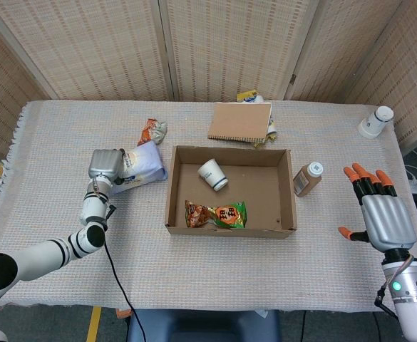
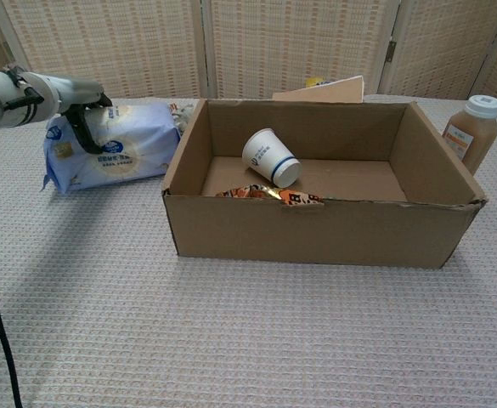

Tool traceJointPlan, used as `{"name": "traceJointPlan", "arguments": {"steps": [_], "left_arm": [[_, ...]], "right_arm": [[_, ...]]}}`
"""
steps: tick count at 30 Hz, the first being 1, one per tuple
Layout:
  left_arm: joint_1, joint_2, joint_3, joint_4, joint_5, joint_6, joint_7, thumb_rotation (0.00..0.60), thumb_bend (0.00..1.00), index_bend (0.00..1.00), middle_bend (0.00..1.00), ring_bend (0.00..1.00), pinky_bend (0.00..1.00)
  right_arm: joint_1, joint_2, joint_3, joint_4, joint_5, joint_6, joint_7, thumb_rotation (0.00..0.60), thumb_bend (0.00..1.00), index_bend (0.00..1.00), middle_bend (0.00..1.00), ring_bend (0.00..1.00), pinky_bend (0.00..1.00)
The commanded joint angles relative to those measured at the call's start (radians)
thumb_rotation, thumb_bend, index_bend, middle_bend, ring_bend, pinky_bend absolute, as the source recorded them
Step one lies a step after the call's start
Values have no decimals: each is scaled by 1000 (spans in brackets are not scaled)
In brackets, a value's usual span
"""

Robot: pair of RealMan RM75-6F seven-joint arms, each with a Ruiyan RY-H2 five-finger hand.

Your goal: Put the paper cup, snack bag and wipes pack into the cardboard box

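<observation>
Left hand clamped on the soft, pale-blue plastic wipes pack, tilted just left of the open brown cardboard box.
The pack looks soft and slick, likely to sag or slip; a grip across its middle seems safest. Right hand is spread and empty, far beyond the box. White paper cup and orange-green snack bag lie inside.

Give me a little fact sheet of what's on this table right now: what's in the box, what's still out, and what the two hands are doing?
In the cardboard box: paper cup on its side, snack bag lying flat
Still outside: wipes pack, left of the box, tilted
Left hand: grips the wipes pack at its left end
Right hand: holds nothing, fingers spread, right of the box
Other things: brown bottle, notebook, white cup, crumpled wrapper
</observation>
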Motion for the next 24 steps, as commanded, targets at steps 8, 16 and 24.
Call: {"name": "traceJointPlan", "arguments": {"steps": [8,16,24], "left_arm": [[-1,139,-66,-125,88,58,13,600,423,784,883,755,823],[-36,333,-134,-285,98,141,80,600,430,799,901,770,837],[-91,409,-234,-491,123,215,82,600,431,806,913,782,853]], "right_arm": [[-2,3,0,-3,-5,2,3,600,44,65,0,0,0],[-6,7,-2,-9,-16,5,7,600,44,65,0,0,0],[-5,4,-6,-12,-25,1,4,600,44,65,0,0,0]]}}
